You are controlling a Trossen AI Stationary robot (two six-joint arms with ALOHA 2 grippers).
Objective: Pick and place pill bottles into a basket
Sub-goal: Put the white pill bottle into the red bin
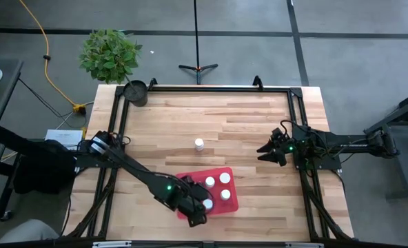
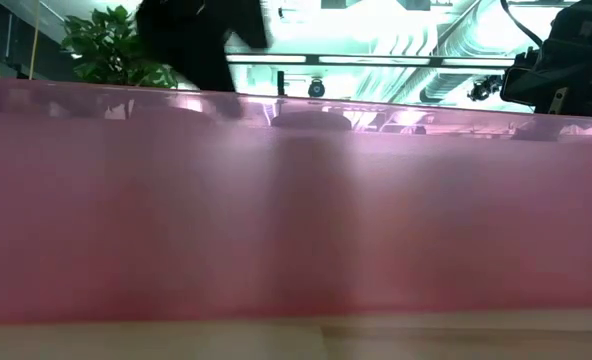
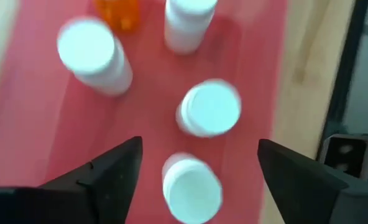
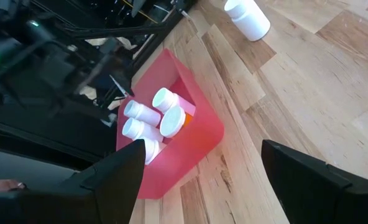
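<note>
- left pincer hangs wide open over the basket, low centre of the high view, holding nothing.
- right pincer waits open at mid right.
- last pill bottle stands alone on the desk, centre frame.
- white cap, small; likely light, stiff, slick; grip its sides.

A: What colour is the basket?
B: Red all over, a plain pinkish red at its wall in the low view.

A: And the pill bottles?
B: White caps on each one. The lone bottle out on the table is white; one in the tray shows an orange body.

A: The table?
B: Pale wood in planked strips, with a black frame.

A: The left gripper?
B: Dark, nearly black fingers.

A: Anything green?
B: The leafy plant, next to a dark cup.
</note>
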